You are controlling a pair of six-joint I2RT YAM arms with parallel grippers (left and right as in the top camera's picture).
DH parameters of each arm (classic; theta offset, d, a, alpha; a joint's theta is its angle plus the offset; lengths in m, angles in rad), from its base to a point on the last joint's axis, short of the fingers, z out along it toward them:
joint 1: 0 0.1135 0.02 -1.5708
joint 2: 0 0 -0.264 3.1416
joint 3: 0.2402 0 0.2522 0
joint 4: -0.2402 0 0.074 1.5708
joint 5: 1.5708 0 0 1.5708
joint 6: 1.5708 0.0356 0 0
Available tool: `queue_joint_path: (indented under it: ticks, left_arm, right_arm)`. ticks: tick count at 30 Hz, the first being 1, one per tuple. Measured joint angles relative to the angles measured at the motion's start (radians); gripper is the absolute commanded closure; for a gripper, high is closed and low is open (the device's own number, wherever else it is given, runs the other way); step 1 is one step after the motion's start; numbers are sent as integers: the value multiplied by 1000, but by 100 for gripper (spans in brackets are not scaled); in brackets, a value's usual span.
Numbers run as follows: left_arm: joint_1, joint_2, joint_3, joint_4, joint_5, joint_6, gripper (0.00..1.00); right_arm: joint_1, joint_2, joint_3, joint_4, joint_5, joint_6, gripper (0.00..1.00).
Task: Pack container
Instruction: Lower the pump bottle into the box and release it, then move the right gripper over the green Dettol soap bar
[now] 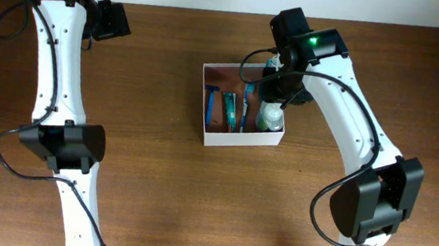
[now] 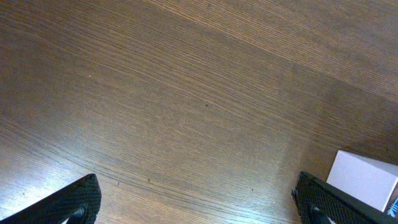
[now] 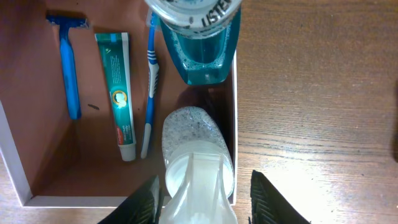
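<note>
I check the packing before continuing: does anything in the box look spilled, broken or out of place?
Nothing stands out. In the container, the razor, toothpaste and toothbrush lie flat side by side; the mouthwash bottle and the speckled bottle sit along one wall. No spill or damage shows.

A: Where does the overhead view sit?
B: High above, facing down at a slant, far enough to take in the whole table (image 1: 154, 190).
A: And the wrist views?
B: Left wrist looks down close at the wood, the container (image 2: 364, 179) just inside its right edge. Right wrist hangs very near, directly over the container's inside. All three views share it.
</note>
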Motion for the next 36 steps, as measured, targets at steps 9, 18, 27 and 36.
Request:
queue_joint_path:
  ticks: [9,18,27,36]
  left_arm:
    - [0,0,0,0,0,0,1]
    - [0,0,0,0,0,0,1]
    - [0,0,0,0,0,0,1]
    - [0,0,0,0,0,0,1]
  right_arm:
    - [-2,0,23,10,0,-31,50]
    - [-73,-5,402,-127,47,-65,40]
    - [-365,-27,525,-371,209,-77,38]
    - [-610,-26,469,-389,54,-215,23]
